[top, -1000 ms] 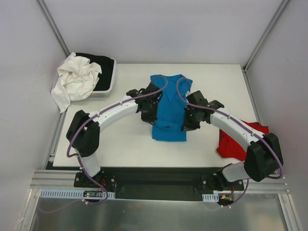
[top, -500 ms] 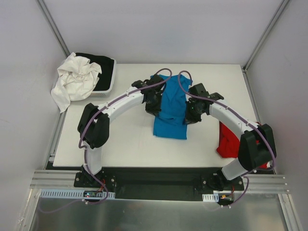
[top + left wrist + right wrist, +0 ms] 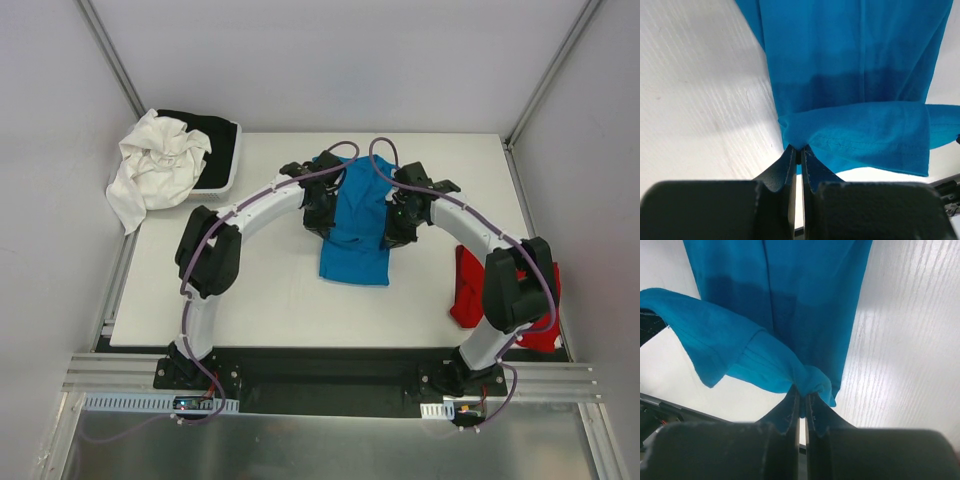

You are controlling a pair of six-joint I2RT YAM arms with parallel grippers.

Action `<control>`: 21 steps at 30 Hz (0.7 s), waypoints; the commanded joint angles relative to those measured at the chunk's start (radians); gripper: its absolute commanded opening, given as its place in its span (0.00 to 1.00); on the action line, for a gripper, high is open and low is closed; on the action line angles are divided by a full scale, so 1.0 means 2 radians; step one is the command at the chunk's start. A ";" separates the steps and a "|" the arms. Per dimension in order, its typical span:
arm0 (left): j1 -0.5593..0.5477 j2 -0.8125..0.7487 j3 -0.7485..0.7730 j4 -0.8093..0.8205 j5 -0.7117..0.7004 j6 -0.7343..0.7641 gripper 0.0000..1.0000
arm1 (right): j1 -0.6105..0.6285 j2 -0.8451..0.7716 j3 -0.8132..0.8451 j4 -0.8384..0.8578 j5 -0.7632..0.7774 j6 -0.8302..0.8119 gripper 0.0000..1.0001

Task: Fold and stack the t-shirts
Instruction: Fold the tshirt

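The turquoise-blue t-shirt [image 3: 355, 250] lies lengthwise in the middle of the white table [image 3: 250, 290], narrowed to a strip. My left gripper [image 3: 322, 215] is shut on its left edge and my right gripper [image 3: 393, 228] on its right edge. In the left wrist view the fingertips [image 3: 798, 150] pinch a raised fold of the blue t-shirt [image 3: 850, 60] above the table. The right wrist view has my gripper [image 3: 802, 396] closed on a bunched corner of the same t-shirt [image 3: 790, 290]. The red t-shirt [image 3: 472, 290] lies crumpled at the table's right edge, partly behind the right arm.
A tray [image 3: 232, 170] at the table's far left corner holds a black cloth [image 3: 215, 135], with a crumpled white cloth [image 3: 155, 165] hanging over its left side. Grey walls stand on three sides of the table. Both arms arch over the table's middle.
Both grippers have moved toward the far side of the table, carrying the pinched blue fabric with them. The arms have stretched out and stand more upright.
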 commanded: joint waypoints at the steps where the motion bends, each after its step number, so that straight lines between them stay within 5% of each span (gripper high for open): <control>1: 0.011 0.006 0.029 -0.012 0.006 0.016 0.00 | -0.008 0.010 0.026 -0.004 -0.008 -0.016 0.01; 17: 0.034 0.061 0.071 -0.012 0.020 0.013 0.00 | -0.027 0.081 0.097 -0.005 -0.021 -0.029 0.01; 19: 0.039 0.067 0.078 -0.012 0.024 0.013 0.10 | -0.030 0.090 0.105 -0.005 -0.026 -0.031 0.01; 20: 0.041 0.070 0.079 -0.012 0.027 0.015 0.41 | -0.029 0.096 0.110 -0.007 -0.033 -0.032 0.03; 21: 0.042 0.069 0.078 -0.012 0.026 0.016 0.58 | -0.029 0.098 0.115 -0.008 -0.032 -0.033 0.14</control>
